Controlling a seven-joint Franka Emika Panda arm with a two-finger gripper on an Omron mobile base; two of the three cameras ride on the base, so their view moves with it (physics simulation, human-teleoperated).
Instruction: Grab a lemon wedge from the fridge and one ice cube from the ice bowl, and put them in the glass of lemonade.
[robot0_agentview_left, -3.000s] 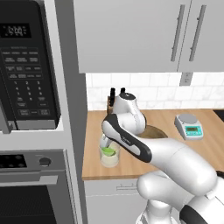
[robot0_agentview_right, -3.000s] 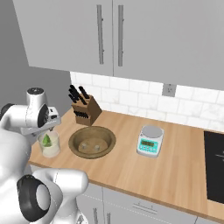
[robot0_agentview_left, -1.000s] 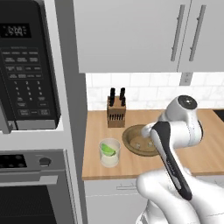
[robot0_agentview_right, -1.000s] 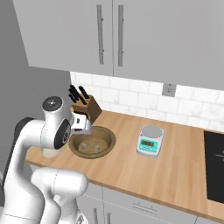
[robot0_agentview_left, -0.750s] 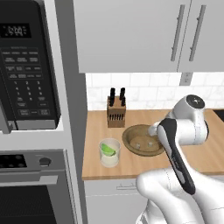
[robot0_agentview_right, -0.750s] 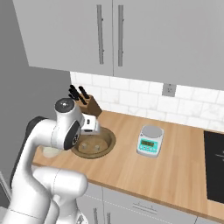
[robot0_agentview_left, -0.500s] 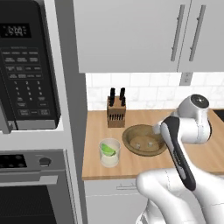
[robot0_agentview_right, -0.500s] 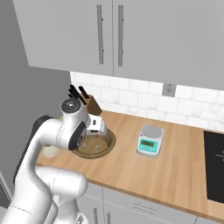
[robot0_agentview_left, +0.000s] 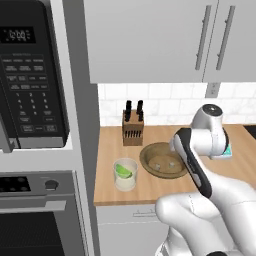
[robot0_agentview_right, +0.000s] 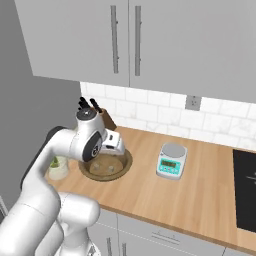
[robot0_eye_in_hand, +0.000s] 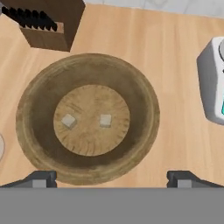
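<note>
The brown ice bowl (robot0_eye_in_hand: 39, 144) lies right under my open gripper (robot0_eye_in_hand: 111, 178), with two pale ice cubes (robot0_eye_in_hand: 105, 120) on its flat bottom. Both dark fingertips (robot0_eye_in_hand: 40, 178) stand wide apart at the bowl's near rim, nothing between them. From the right base view the gripper (robot0_agentview_right: 113, 145) hangs just above the ice bowl (robot0_agentview_right: 106, 166). Left of the ice bowl (robot0_agentview_left: 162, 161) stands the glass of lemonade (robot0_agentview_left: 125, 174), and the yellow-green lemon wedge (robot0_agentview_left: 123, 171) rests inside it. The glass of lemonade (robot0_agentview_right: 58, 168) sits behind my arm. The fridge is out of view.
A wooden knife block (robot0_agentview_left: 132, 129) stands by the tiled wall behind the bowl. A small kitchen scale (robot0_agentview_right: 171, 160) sits to the bowl's right. A black microwave (robot0_agentview_left: 30, 90) and oven fill the tall unit at left. A dark cooktop (robot0_agentview_right: 245, 195) borders the counter's right end.
My arm has swung from above the glass rightward to above the ice bowl. The lemon wedge stays in the glass. The gripper is empty now.
</note>
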